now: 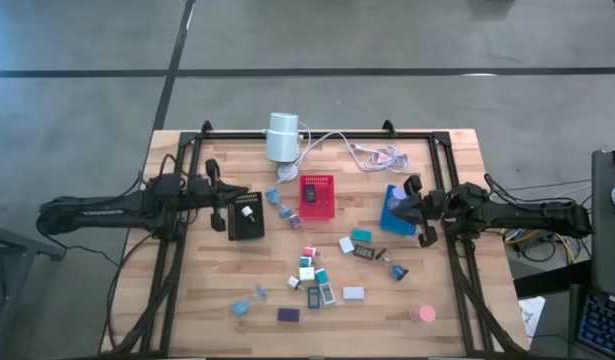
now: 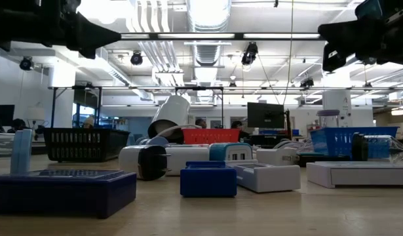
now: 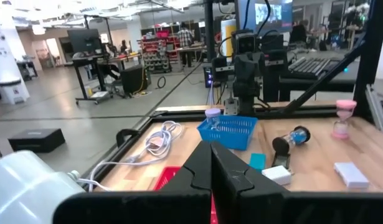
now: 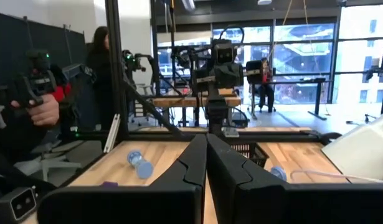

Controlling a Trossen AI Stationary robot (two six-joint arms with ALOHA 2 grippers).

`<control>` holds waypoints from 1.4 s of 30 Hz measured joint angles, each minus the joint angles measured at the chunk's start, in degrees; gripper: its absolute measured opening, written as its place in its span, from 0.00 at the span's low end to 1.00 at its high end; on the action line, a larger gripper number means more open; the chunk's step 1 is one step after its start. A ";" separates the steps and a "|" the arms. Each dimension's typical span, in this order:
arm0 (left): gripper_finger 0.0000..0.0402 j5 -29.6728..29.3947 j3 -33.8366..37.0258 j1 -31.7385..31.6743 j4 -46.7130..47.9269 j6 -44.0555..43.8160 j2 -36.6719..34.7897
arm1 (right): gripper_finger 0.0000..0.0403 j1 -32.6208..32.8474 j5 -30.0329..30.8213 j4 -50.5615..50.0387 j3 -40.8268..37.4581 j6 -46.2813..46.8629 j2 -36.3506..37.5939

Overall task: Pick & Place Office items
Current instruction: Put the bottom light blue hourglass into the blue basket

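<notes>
My left gripper (image 1: 219, 196) fingers together, beside black tray (image 1: 247, 217). My right gripper (image 1: 419, 212) fingers together, beside blue tray (image 1: 394, 210). Office items (image 1: 317, 275) scattered mid-table between us; pink hourglass (image 1: 422, 314) near front edge. Red tray (image 1: 317, 196), white cylinder (image 1: 282, 137), cable (image 1: 372, 152) behind them.

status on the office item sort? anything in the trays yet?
Done: one white piece in the black tray, one dark piece in the red tray. In hand: nothing; left gripper and right gripper are both shut and empty. Left: most office items still loose mid-table.
</notes>
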State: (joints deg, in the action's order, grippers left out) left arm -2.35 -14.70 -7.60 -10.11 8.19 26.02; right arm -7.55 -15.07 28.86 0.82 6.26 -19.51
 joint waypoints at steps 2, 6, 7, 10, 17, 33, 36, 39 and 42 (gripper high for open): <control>0.00 -0.01 0.00 0.00 0.04 0.48 0.17 | 0.02 0.00 0.00 -0.02 -0.02 -0.04 0.00; 0.00 -0.08 0.01 -0.01 -0.30 0.31 0.17 | 0.02 0.00 -0.03 -0.03 -0.01 0.03 0.00; 0.00 -0.17 0.04 -0.04 -0.74 -0.17 0.17 | 0.02 0.00 -0.18 -0.04 -0.01 0.44 0.00; 0.00 -0.20 0.04 -0.13 -2.40 -0.98 0.17 | 0.02 0.00 -0.46 0.02 -0.20 1.49 0.02; 0.00 -0.21 0.04 -0.15 -2.27 0.01 0.66 | 0.02 0.04 -0.17 -0.37 -0.31 0.02 -0.05; 0.00 2.21 -0.02 -0.11 -0.41 -4.79 1.43 | 0.02 0.00 3.52 -1.18 -0.31 -2.21 -3.10; 0.00 6.83 -0.60 0.31 3.48 -11.41 2.01 | 0.02 0.00 3.54 -1.14 -0.31 -2.23 -3.10; 0.00 9.27 -2.78 2.48 10.96 -17.33 3.16 | 0.02 0.00 3.55 -1.17 -0.31 -2.40 -3.11; 0.00 6.63 -6.60 7.12 21.03 -21.95 4.93 | 0.02 0.00 3.65 -1.14 -0.31 -2.49 -3.13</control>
State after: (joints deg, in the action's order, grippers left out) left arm 4.28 -21.30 -0.47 10.92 -13.76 30.95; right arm -7.55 -11.42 27.73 0.51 3.77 -22.63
